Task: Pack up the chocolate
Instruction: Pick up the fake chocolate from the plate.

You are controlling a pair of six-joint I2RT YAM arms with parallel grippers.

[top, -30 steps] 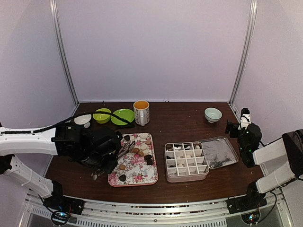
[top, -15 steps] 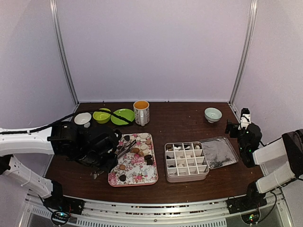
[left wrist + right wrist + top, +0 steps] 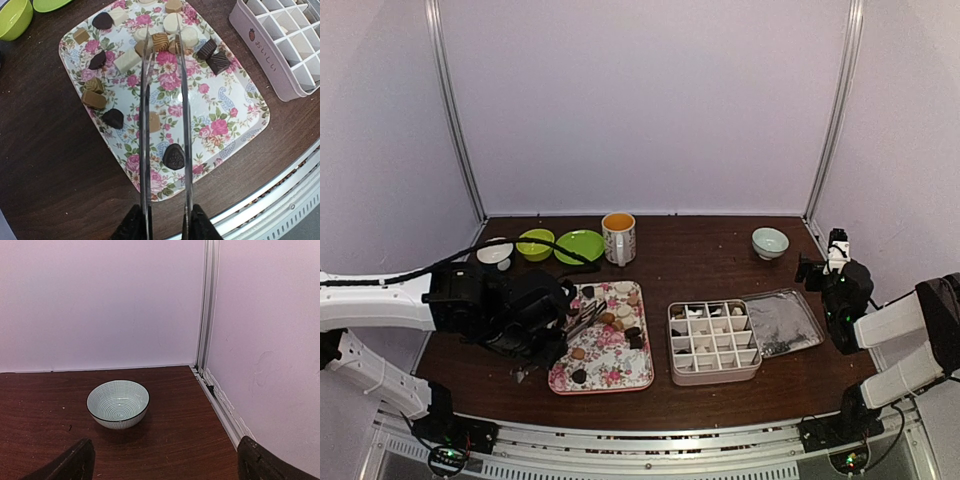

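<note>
Several chocolates, dark, tan and white, lie on a floral tray (image 3: pixel 235 95), among them a tan ridged one (image 3: pixel 161 41) and a dark one (image 3: pixel 174 156). My left gripper (image 3: pixel 165 227) is shut on metal tongs (image 3: pixel 145 125), which reach out over the tray. The tong tips stand apart on either side of the tan ridged chocolate. In the top view the left gripper (image 3: pixel 552 335) is at the tray's left edge (image 3: pixel 620 372). A divided box (image 3: pixel 712 340) holds a few chocolates. My right gripper (image 3: pixel 165 465) is open and empty, far right.
The box lid (image 3: pixel 782 322) lies right of the box. A mug (image 3: pixel 618 237), a green bowl, a green plate and a white cup (image 3: pixel 495 254) stand at the back left. A pale blue bowl (image 3: pixel 118 403) sits near the back right corner, by the wall rail.
My left arm has shifted slightly, with the tongs still over the tray. The right arm has not moved.
</note>
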